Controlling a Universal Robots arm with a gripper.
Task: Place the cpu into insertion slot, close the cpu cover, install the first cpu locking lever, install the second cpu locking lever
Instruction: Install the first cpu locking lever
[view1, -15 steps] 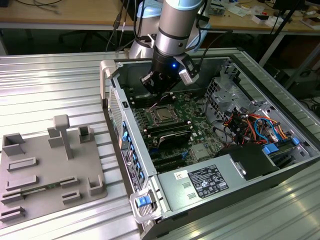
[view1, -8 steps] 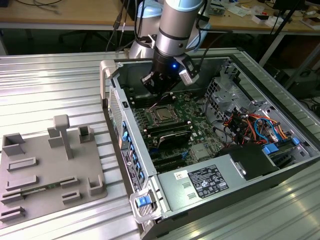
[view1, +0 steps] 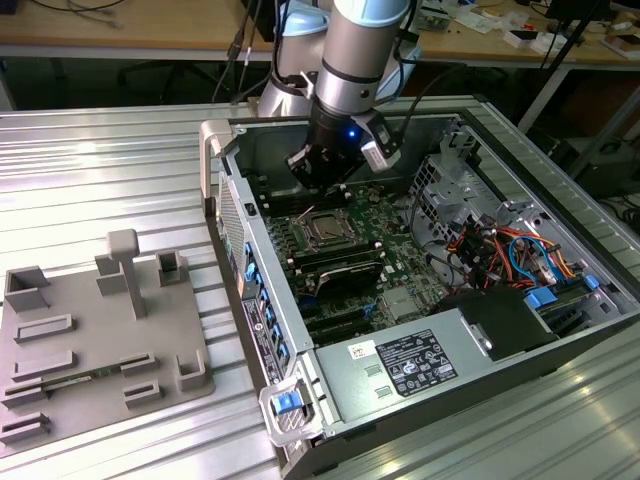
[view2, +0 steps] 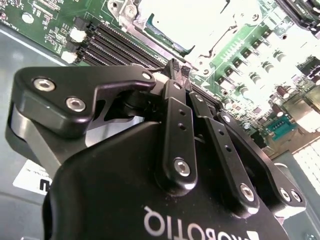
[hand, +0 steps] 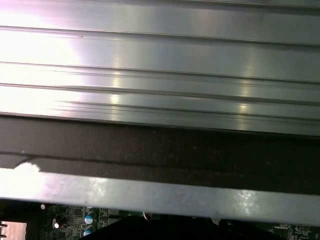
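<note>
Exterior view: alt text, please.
The gripper reaches down into an open computer case, near the insertion slot on the motherboard. A grey fixture plate lies on the ribbed table at the exterior view's left.

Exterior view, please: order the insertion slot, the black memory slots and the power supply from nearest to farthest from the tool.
1. insertion slot: close by the tip of the tool.
2. memory slots: next along, on the slot's camera-facing side.
3. power supply: farthest from the tool, in the foreground.
</note>
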